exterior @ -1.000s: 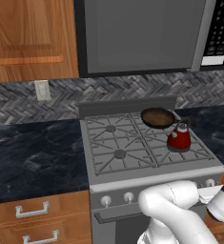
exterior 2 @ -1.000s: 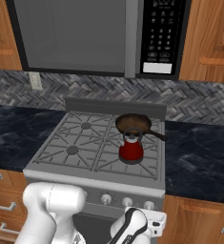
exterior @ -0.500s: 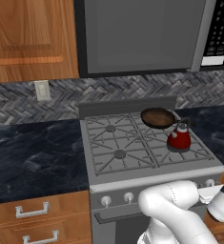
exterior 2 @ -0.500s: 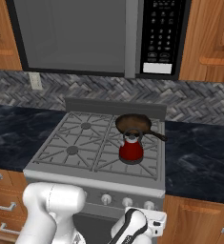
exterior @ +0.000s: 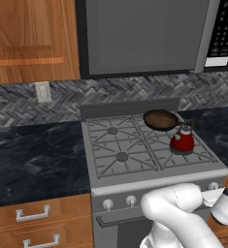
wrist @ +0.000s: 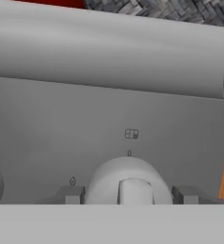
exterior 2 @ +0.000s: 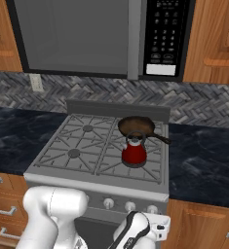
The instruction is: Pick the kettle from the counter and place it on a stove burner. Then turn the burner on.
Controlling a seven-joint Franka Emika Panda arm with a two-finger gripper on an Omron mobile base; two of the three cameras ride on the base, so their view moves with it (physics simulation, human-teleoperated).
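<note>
Counter [exterior: 33,160], 9 o'clock of stove: black veined stone, nothing of the task on it.

Stove centre: four grated burners. Brown skillet [exterior 2: 136,126] on the rear right burner. Kettle [exterior 2: 134,151] upright on the front right stove burner [exterior: 192,151], at 6 o'clock of the skillet and just beside it; placement judged complete.

Right, low: arm folded down in front of the stove; its wrist is near the right end of the control panel [exterior 2: 135,206]. Hand view: knob [wrist: 127,183] dead centre at 6 o'clock, with a flame mark at its 10 o'clock and a small burner diagram at its 12 o'clock. Gripper [wrist: 127,195]: the two fingertips [wrist: 71,194] stand spread, one on either side of the knob, not visibly touching it.

Step in hand (judgement): turning the burner on. To do well:
- confirm this knob serves the front right burner; the diagram is too small to read.
- keep the knob centred between the fingers and close evenly on its flanks.
- rotate about the knob's own axis to avoid slipping off.
</note>
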